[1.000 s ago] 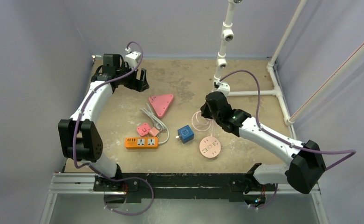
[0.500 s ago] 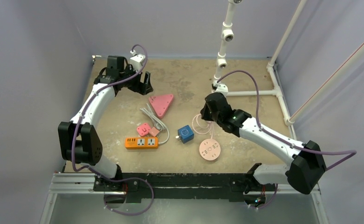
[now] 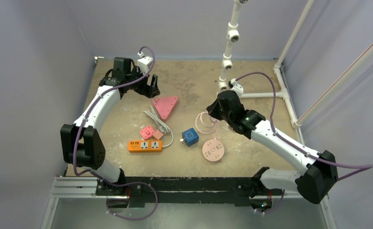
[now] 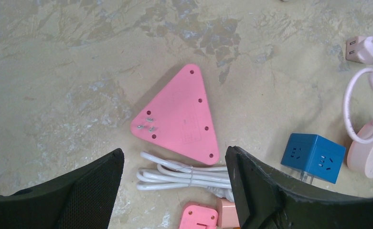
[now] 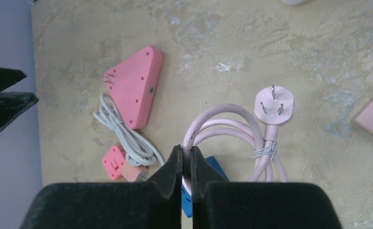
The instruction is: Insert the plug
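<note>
top: left claw (image 3: pixel 151 87) wide above triangle (image 3: pixel 165 106); right claw (image 3: pixel 212 112) shut on cord (image 3: pixel 202 125) | left wrist: plug (image 4: pixel 366 46) hangs in the air by its cord | right wrist: cord loop pinched, not plug; risk: lifted plug dangles and twists, prongs miss; taut cord drags round socket (image 3: pixel 213 150)

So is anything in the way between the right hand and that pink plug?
Nothing visible. The right hand is shut on a loop of the pink cord; the pink plug hangs beyond, prongs up, only its own cord between.
</note>
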{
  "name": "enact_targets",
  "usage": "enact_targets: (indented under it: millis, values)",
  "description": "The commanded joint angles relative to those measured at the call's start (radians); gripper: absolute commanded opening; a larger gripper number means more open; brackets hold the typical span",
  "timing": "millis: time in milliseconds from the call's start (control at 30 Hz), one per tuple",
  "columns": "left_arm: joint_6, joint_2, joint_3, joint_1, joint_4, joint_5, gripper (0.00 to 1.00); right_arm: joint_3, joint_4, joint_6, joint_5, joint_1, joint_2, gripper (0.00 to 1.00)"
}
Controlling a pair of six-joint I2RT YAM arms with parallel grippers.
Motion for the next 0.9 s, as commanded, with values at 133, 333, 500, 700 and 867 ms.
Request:
enact_targets:
  millis: [133,333,500,700,867]
  values:
    - [-0.009,-0.038,0.009,-0.036,0.031,-0.001,0.77,0.018,-0.287,0.347,0.025,-0.006,0.106,0.0]
    - [-0.019,-0.033,0.006,-0.059,0.048,0.002,0.77,-0.117,-0.264,0.408,-0.09,-0.007,-0.016,0.15]
    - [-0.008,-0.038,0.003,-0.061,0.043,-0.006,0.78,-0.1,-0.255,0.357,-0.092,-0.007,-0.009,0.72]
    - [0.004,-0.049,0.012,-0.061,0.035,-0.016,0.81,0.018,-0.187,0.066,-0.086,0.009,-0.031,0.95]
    - [0.005,-0.055,0.025,-0.061,0.028,-0.026,0.83,0.097,-0.242,-0.11,-0.087,0.179,0.089,0.84]
